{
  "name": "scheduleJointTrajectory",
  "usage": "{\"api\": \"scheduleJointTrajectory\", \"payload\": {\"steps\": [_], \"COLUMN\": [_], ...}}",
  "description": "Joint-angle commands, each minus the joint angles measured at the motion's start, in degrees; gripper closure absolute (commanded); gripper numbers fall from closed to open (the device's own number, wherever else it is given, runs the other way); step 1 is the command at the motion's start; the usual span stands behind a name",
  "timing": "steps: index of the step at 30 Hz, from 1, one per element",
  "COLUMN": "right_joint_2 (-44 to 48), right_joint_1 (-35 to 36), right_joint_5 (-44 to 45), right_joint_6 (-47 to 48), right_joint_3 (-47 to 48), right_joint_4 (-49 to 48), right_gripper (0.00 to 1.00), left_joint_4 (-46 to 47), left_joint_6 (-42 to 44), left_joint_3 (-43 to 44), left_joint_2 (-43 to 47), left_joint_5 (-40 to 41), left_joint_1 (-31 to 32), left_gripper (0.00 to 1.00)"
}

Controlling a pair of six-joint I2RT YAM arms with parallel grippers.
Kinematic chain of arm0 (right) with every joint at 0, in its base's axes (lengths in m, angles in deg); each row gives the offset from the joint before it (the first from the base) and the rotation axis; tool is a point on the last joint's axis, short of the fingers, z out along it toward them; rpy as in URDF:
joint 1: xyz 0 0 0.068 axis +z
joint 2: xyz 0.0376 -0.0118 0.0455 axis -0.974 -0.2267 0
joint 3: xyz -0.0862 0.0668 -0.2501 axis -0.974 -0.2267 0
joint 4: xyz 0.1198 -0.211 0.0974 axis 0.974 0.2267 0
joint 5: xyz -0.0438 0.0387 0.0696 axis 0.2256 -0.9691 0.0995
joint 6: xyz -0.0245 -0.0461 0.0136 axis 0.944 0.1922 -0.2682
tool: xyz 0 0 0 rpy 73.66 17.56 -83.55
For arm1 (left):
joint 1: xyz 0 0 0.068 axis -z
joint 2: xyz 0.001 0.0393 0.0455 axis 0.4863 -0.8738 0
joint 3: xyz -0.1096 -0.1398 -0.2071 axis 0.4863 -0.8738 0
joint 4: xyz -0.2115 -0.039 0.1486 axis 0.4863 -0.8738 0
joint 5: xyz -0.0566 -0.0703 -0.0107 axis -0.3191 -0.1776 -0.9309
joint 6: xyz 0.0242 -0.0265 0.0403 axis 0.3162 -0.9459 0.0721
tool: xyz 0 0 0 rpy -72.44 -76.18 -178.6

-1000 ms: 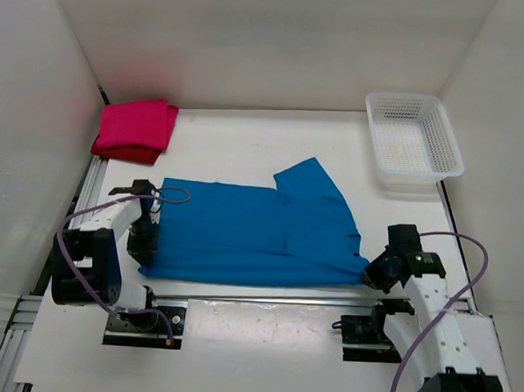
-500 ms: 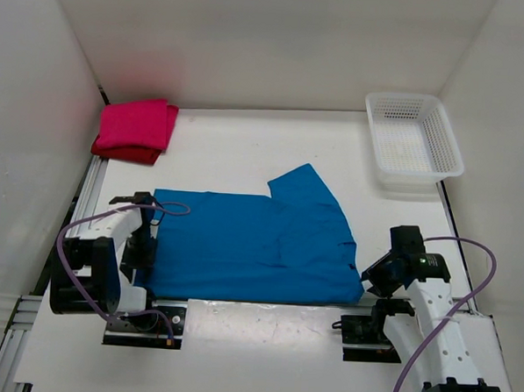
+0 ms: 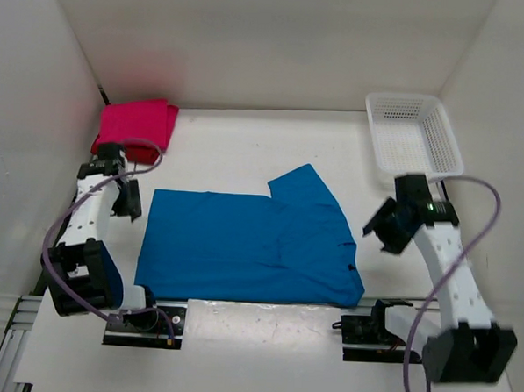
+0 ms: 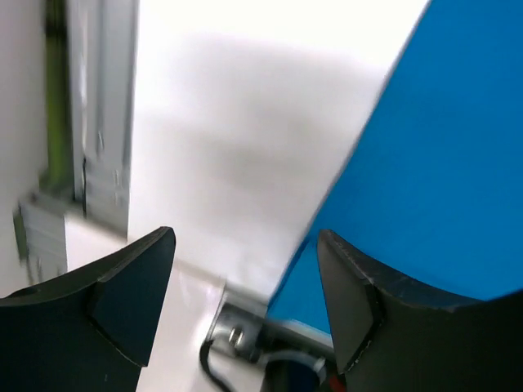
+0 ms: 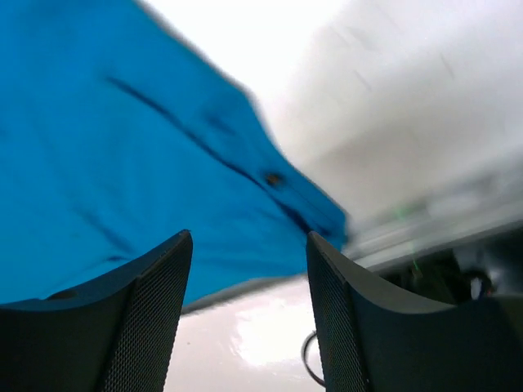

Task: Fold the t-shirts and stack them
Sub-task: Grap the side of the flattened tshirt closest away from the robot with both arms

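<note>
Both arms have pulled up and away; left pincer (image 3: 126, 199) and right pincer (image 3: 385, 231) gape wide, empty. Your blue t-shirt (image 3: 251, 244) lies released, flat on the desk (image 3: 247, 147), next fold due.

The bright blue t-shirt (image 3: 250, 248) is laid flat in the near middle of the scene, spread into a roughly rectangular shape with its long side running left to right, and one sleeve is seen projecting toward the far side from its far right portion. The magenta-pink t-shirt (image 3: 141, 122) is folded into a compact block at the far left corner and is stacked on the dark red t-shirt (image 3: 100, 147), of which only a narrow strip is exposed along the near edge. The stacked pair is kept well apart from the blue one.
</note>
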Motion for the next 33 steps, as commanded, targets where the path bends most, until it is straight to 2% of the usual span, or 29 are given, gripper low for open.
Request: {"api": "scheduleJointTrajectory", "payload": {"steps": [1, 2, 3, 4, 5, 6, 7, 9, 12, 14, 16, 22, 25, 26, 28, 29, 33], "right_joint_2": [-13.85, -21.98, -26.16, -30.46, -39.29, -43.73, -52.65, -60.96, -74.42, -80.67, -84.01, -86.14, -85.53, -85.52, -84.91, -84.91, -83.69], "right_joint_1": [3.56, 5.93, 6.99, 7.87, 9.19, 9.72, 10.60, 11.13, 11.13, 11.66, 12.18, 14.99, 15.53, 15.53, 15.53, 15.53, 15.53], "right_joint_5": [-0.46, -0.44, 0.34, 0.35, 0.35, 0.35, -0.44, -0.44, -3.07, -6.49, -4.68, -1.51, -0.36, -0.36, 0.17, 0.69, 0.70], "right_joint_6": [9.98, 11.47, 13.57, 14.20, 14.21, 14.73, 14.74, 14.04, 9.91, 7.28, 4.21, 3.65, 4.89, 4.89, 4.89, 5.42, 5.94], "right_joint_3": [12.42, 21.16, 25.69, 30.17, 39.61, 44.49, 49.24, 62.56, 74.55, 76.79, 77.85, 76.54, 73.39, 72.50, 71.09, 70.39, 70.38], "right_joint_4": [-6.91, -7.44, -7.44, -6.92, -6.30, -4.91, -4.11, -2.62, -3.30, -8.21, -11.29, -13.59, -13.59, -13.07, -13.07, -13.07, -13.07], "right_gripper": [0.36, 0.35, 0.31, 0.31, 0.30, 0.30, 0.30, 0.30, 0.30, 0.30, 0.30, 0.31, 0.44, 0.55, 0.65, 0.75, 0.92], "left_joint_4": [4.50, 5.12, 5.12, 5.82, 5.82, 6.69, 7.57, 9.15, 10.92, 12.67, 14.08, 15.75, 15.76, 15.76, 15.76, 15.76, 15.76], "left_joint_6": [-0.01, -0.01, -0.01, -0.01, -0.01, -0.01, -0.01, -0.01, -0.01, -0.01, -0.01, -0.01, -0.01, -0.01, -0.01, -0.01, -0.01], "left_joint_3": [7.32, 10.38, 11.80, 13.12, 15.40, 16.38, 17.34, 19.54, 21.21, 21.22, 21.22, 23.68, 24.39, 24.91, 24.91, 24.91, 23.07], "left_joint_2": [-1.64, -4.78, -6.64, -8.49, -12.25, -14.03, -15.61, -19.66, -23.08, -24.41, -25.99, -31.78, -34.25, -34.26, -35.92, -35.93, -37.94], "left_joint_5": [-6.98, -8.21, -10.14, -10.77, -11.30, -11.30, -12.00, -13.49, -16.22, -17.54, -18.06, -19.29, -20.70, -21.49, -22.02, -21.33, -19.74], "left_joint_1": [-0.49, -0.49, -0.49, -0.49, -0.49, -0.49, -0.49, -0.49, 0.04, 0.04, 0.04, 0.57, 0.57, 1.17, 2.40, 2.41, 4.61], "left_gripper": [0.19, 0.19, 0.19, 0.19, 0.19, 0.19, 0.19, 0.19, 0.19, 0.19, 0.19, 0.18, 0.17, 0.17, 0.17, 0.17, 0.17]}}
